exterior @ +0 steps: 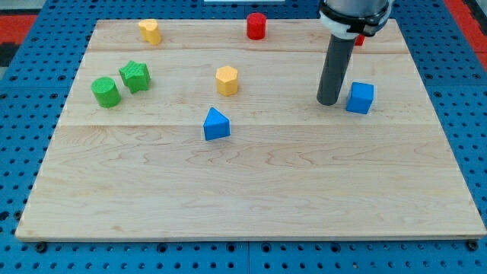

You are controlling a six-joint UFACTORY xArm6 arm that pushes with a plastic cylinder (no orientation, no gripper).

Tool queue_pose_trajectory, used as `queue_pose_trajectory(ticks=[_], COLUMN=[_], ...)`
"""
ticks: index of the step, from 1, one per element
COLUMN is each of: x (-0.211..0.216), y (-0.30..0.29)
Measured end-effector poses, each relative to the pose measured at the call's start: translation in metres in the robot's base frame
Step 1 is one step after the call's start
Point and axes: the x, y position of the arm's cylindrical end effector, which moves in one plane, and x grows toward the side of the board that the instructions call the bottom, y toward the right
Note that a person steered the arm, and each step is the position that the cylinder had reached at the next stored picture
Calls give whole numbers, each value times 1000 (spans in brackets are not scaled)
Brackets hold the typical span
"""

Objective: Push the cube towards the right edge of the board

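Wooden bench [251, 205] on blue pegboard, light and wide. No claw here, only dark rod; my tip [329, 101] down on the bench, just beside blue cube [360, 98], at its left, toward the view's right. Blue triangular block [216, 125] near centre. Elsewhere green cylinder [105, 92], green star [135, 76], orange hexagon [227, 80], yellow block [150, 31], red cylinder [256, 26].

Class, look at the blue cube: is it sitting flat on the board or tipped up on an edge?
Flat. The blue cube rests on the board with its top face level, just to the view's right of my tip.
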Motion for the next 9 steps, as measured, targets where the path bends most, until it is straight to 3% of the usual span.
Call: queue_pose_trajectory(ticks=[1, 2, 3, 7, 8, 9], x=[4, 1, 27, 34, 54, 28], y=[53, 47, 31, 19, -10, -54])
